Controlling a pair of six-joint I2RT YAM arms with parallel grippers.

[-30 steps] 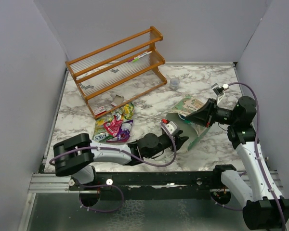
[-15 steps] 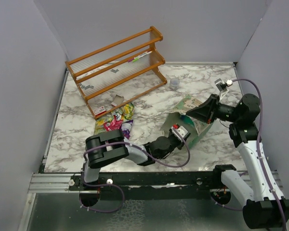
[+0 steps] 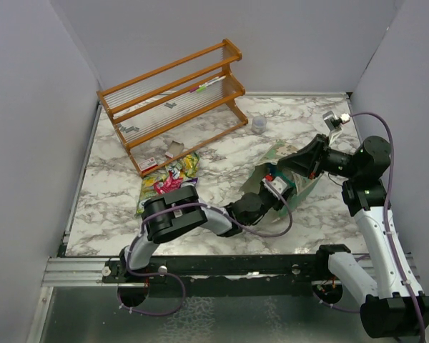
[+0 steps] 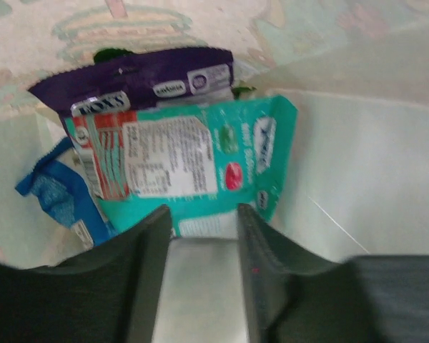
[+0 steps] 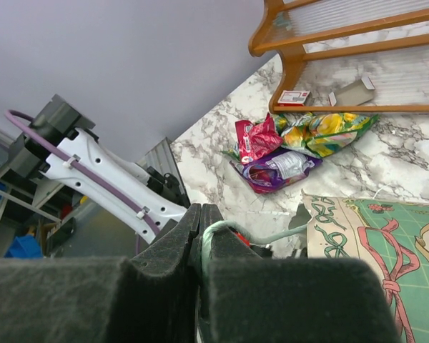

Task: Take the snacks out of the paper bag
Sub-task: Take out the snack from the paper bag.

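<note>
The mint-green paper bag (image 3: 294, 187) lies at centre right, its mouth facing left. My right gripper (image 3: 292, 165) is shut on the bag's string handle (image 5: 216, 239) and holds the upper side (image 5: 372, 243) up. Inside the bag my left gripper (image 4: 204, 214) is open. Its fingertips (image 4: 157, 221) are in front of the lower edge of a teal packet (image 4: 193, 161), which reaches past both of them. A purple packet (image 4: 136, 78) lies behind it and a blue wrapper (image 4: 53, 189) to its left. Other snacks (image 3: 168, 184) lie on the table left of the bag: pink-red (image 5: 254, 139), purple (image 5: 275, 168), green-yellow (image 5: 325, 132).
A wooden rack (image 3: 175, 93) stands at the back left, with small white cards (image 3: 151, 164) near its foot. A small grey cup (image 3: 259, 124) sits behind the bag. My left arm (image 3: 200, 218) stretches low across the front of the table.
My left gripper has moved right and down, from the bag's mouth to deep inside it. My right gripper has risen a little, raising the bag's upper side.
</note>
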